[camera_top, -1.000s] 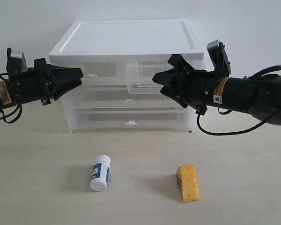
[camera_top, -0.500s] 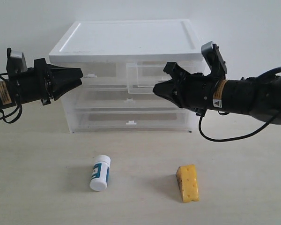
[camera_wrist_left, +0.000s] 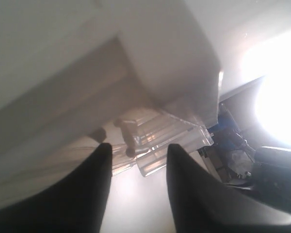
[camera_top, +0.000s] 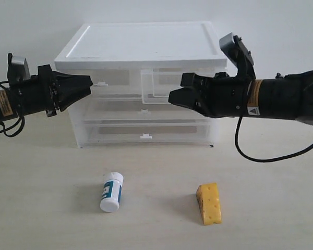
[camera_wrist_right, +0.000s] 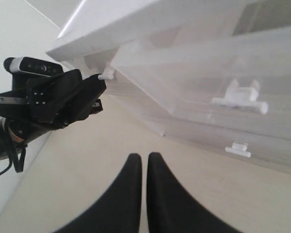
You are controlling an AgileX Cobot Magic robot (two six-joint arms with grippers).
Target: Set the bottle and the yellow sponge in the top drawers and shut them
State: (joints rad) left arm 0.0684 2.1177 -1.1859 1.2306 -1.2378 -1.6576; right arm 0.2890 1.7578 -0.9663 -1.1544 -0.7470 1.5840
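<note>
The white bottle (camera_top: 111,191) lies on its side on the table, front left. To its right sits the yellow sponge (camera_top: 208,203). Neither is touched. Of the top drawers, the right one (camera_top: 183,86) is pulled partly out and the left one (camera_top: 115,78) is in. My left gripper (camera_top: 90,84) is open, its tips just left of the left drawer's handle (camera_top: 101,83). In the left wrist view the gripper (camera_wrist_left: 136,148) holds nothing. My right gripper (camera_top: 170,97) hovers before the pulled-out drawer, shut and empty (camera_wrist_right: 143,156).
The white cabinet (camera_top: 146,41) stands at the back of the table, with two full-width drawers (camera_top: 143,133) under the top pair, both pushed in. The right wrist view shows the left arm (camera_wrist_right: 53,99) and the right drawer's handle (camera_wrist_right: 240,97).
The right wrist has turned and levelled, its fingers have come together, and the tips have shifted slightly left and down. The left arm, bottle and sponge have not moved.
</note>
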